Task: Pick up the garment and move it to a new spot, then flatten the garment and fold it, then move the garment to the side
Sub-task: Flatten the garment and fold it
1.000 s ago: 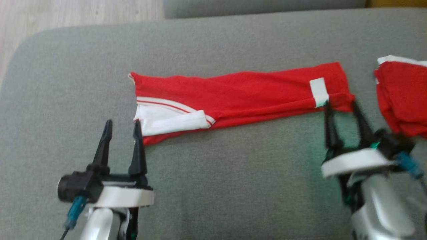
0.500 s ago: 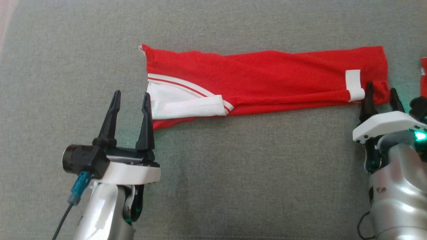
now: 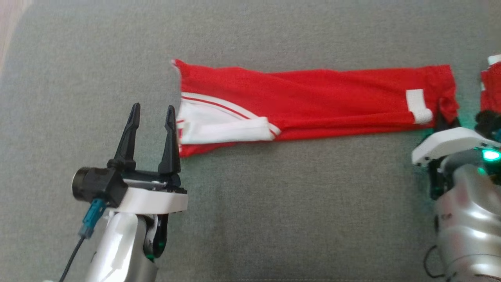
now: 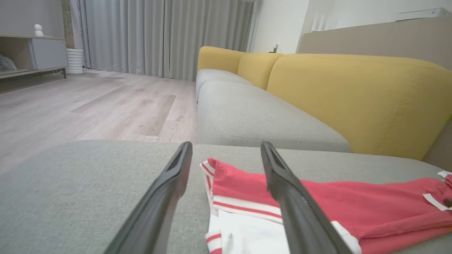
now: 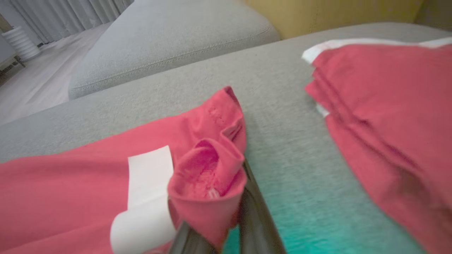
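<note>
Prob. fold step: R claw (image 3: 446, 120) clenched on corner of long red cloth garment w/ white trim (image 3: 313, 98); L claw (image 3: 152, 107) released.

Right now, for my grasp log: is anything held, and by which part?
The right end effector pinches the red garment by its bunched corner beside the white tab; the left end effector holds nothing.

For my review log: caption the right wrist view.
Right gripper shut on a bunched corner of the red garment, on a grey cushion.
</note>
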Robot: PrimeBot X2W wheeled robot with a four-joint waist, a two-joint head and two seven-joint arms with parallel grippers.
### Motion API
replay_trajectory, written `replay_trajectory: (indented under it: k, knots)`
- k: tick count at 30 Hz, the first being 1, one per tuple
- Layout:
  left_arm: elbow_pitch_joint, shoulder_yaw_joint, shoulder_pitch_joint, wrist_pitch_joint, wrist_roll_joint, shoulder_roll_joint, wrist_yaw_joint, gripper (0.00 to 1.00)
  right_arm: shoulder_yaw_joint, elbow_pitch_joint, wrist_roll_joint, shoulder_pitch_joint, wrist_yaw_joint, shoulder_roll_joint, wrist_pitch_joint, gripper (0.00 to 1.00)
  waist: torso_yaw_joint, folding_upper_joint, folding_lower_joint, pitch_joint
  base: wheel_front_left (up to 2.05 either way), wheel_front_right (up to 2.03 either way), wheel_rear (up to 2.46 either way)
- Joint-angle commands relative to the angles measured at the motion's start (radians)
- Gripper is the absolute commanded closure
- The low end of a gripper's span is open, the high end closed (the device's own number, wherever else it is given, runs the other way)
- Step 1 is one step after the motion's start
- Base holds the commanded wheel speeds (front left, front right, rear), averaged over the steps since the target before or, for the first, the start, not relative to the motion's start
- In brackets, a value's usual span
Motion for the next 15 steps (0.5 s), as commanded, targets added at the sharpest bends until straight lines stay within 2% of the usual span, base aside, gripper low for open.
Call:
replay_trajectory:
  k: [1, 5, 8, 15]
  knots:
    - [-0.025, 0.038, -0.007, -0.005, 0.002, 0.003, 0.003, 0.00, -0.004, -0.035, -0.021, 0.007, -0.001, -0.032, -0.019, 1.00, -0.014, 0.0000, 0.0000, -0.022, 0.00, 0.00, 0.00]
    - [-0.024, 0.039, 0.005, -0.005, -0.003, 0.003, 0.004, 0.00, -0.062, -0.054, -0.075, 0.014, -0.001, -0.089, -0.014, 1.00, -0.027, 0.0000, 0.0000, -0.056, 0.00, 0.00, 0.00]
    - [-0.018, 0.037, 0.018, -0.005, -0.006, 0.003, 0.006, 0.00, -0.075, -0.068, -0.103, 0.012, -0.001, -0.097, -0.006, 1.00, -0.031, 0.0000, 0.0000, -0.082, 0.00, 0.00, 0.00]
    - [-0.007, 0.030, 0.044, -0.005, -0.013, 0.003, 0.006, 0.00, -0.001, -0.108, -0.111, -0.007, -0.001, -0.028, 0.001, 1.00, -0.027, 0.0000, 0.0000, -0.147, 0.00, 0.00, 0.00]
